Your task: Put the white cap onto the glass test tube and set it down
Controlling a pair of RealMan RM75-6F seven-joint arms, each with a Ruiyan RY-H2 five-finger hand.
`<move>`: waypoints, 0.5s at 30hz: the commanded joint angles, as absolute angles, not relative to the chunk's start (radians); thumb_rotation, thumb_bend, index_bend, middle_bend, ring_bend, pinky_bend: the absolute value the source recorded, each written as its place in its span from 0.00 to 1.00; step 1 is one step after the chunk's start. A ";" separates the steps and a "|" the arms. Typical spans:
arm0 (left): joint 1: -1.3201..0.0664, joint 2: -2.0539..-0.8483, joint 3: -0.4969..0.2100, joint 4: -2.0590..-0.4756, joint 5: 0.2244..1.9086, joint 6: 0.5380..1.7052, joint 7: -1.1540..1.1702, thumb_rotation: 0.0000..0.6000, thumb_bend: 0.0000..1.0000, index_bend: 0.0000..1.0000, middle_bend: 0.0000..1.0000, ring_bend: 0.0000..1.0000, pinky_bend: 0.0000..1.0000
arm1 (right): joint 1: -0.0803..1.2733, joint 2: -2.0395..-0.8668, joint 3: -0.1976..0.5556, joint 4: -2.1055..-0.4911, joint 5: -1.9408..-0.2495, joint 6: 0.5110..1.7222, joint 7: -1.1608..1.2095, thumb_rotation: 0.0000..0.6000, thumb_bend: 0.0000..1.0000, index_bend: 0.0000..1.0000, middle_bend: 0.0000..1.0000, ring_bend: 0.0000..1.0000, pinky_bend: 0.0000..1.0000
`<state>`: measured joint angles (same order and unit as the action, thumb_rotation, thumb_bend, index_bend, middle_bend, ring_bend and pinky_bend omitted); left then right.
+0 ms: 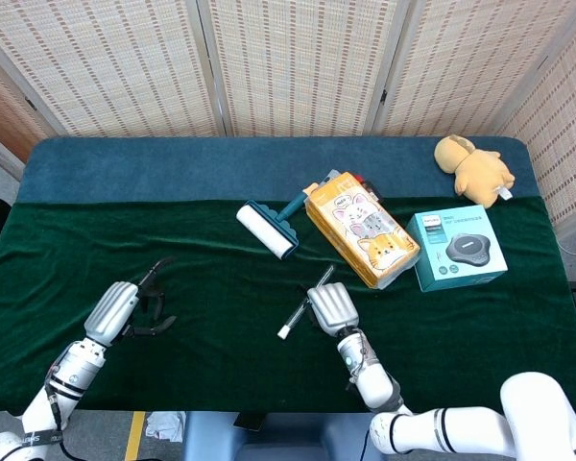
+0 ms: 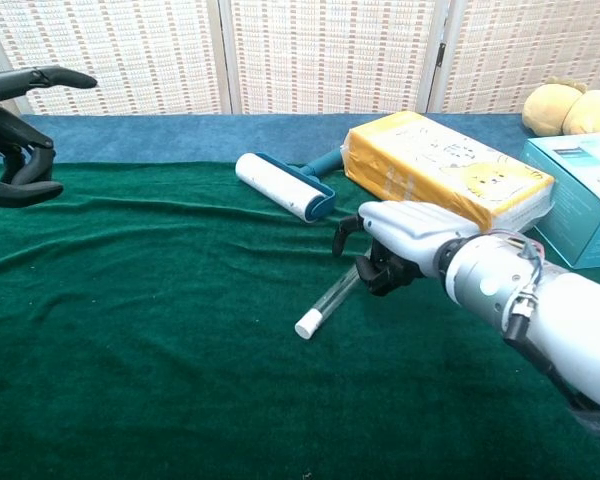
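Note:
The glass test tube has the white cap on its near end. It lies slanted, cap end low and towards the front of the green cloth. My right hand has let go of the tube, fingers open just over it. My left hand hovers far off at the left side of the table, its fingers spread and holding nothing.
Behind the tube lies a white lint roller with a teal handle. A yellow packet, a teal box and a yellow plush toy stand at the back right.

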<state>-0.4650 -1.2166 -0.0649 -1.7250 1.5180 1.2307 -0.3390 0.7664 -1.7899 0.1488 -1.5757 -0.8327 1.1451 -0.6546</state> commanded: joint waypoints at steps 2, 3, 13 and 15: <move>-0.451 -1.210 -0.066 -1.715 1.505 1.243 -0.334 1.00 0.36 0.08 0.74 0.53 0.66 | 0.742 -1.740 0.158 -1.642 -0.891 1.198 -0.641 1.00 0.74 0.29 0.99 1.00 1.00; -0.445 -1.206 -0.064 -1.712 1.500 1.247 -0.332 1.00 0.36 0.08 0.74 0.53 0.66 | 0.732 -1.723 0.156 -1.661 -0.914 1.217 -0.633 1.00 0.74 0.29 0.98 1.00 1.00; -0.339 -1.169 -0.039 -1.647 1.397 1.323 -0.135 1.00 0.38 0.24 0.64 0.46 0.52 | 0.510 -1.393 0.015 -1.860 -1.234 1.468 -0.453 1.00 0.74 0.37 0.60 0.78 0.81; -0.310 -1.170 -0.034 -1.634 1.377 1.352 -0.086 1.00 0.38 0.24 0.60 0.42 0.46 | 0.460 -1.302 -0.030 -1.867 -1.291 1.497 -0.397 1.00 0.74 0.33 0.43 0.57 0.55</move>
<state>-0.3492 -1.1720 -0.0431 -1.6592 1.4082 1.3133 -0.1417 0.5424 -1.4156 0.0397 -1.8247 -1.2001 1.4312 -0.4830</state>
